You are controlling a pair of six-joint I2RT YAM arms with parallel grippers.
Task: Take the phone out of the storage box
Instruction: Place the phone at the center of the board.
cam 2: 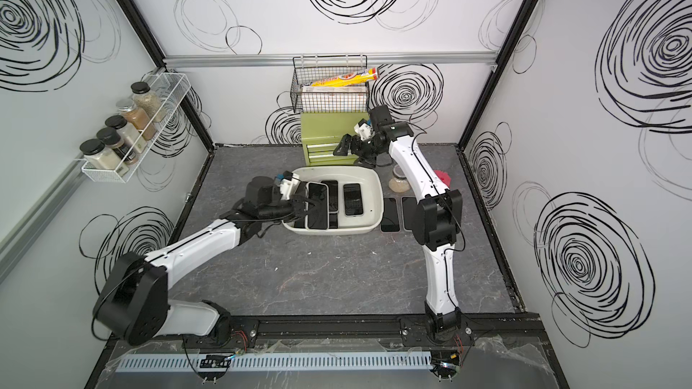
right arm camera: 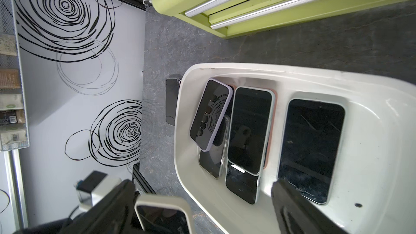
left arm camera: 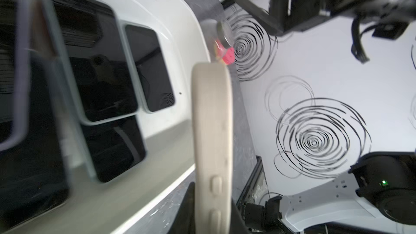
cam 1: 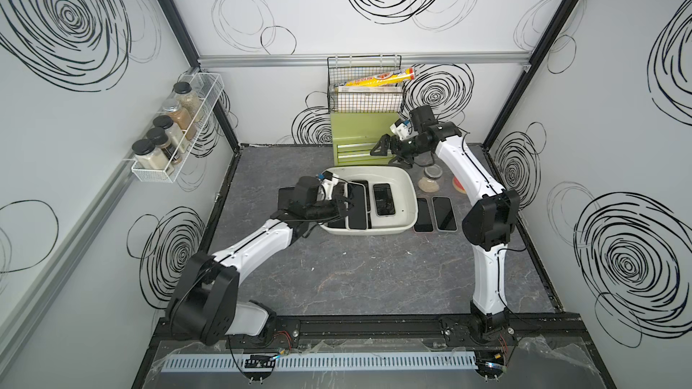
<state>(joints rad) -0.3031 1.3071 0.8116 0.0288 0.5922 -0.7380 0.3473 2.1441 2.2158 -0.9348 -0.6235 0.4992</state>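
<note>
Left pincer (cam 1: 346,206) sits just left of centre in both top views, and we see its jaws clamped on the long edge of a light-cased phone (cam 1: 357,206). The phone is held tilted, screen up, over the left half of the storage box (cam 1: 374,232), above other phones lying there. Its outline falls inside the rim, so we do not count it as out of the box yet. In the left wrist view we look along its cream side (left arm camera: 211,131), with the side buttons showing.

Right pincer (cam 1: 389,153) hangs above the centre of the frame, overlapping the lower drawers of the green drawer chest (cam 1: 352,132), just above the box's far rim in the picture. Its jaws stand wide apart and we see nothing between them.

The storage box rests in the middle of the grey table (cam 1: 337,286). In the right wrist view we make out a lavender-cased phone (right arm camera: 211,113) lying tilted on another, a middle stack (right arm camera: 249,127) and a single phone (right arm camera: 313,147) lying flat.

Right of the box in the top views, a pair of dark phones (cam 1: 444,213) lies side by side on the table. Just above them stand a lidded jar (cam 1: 430,181) and a small pink thing (cam 1: 458,183). Left of the box lies one more phone (cam 1: 284,196), partly behind the left arm. A black wire basket (cam 1: 365,106) tops the chest.
</note>
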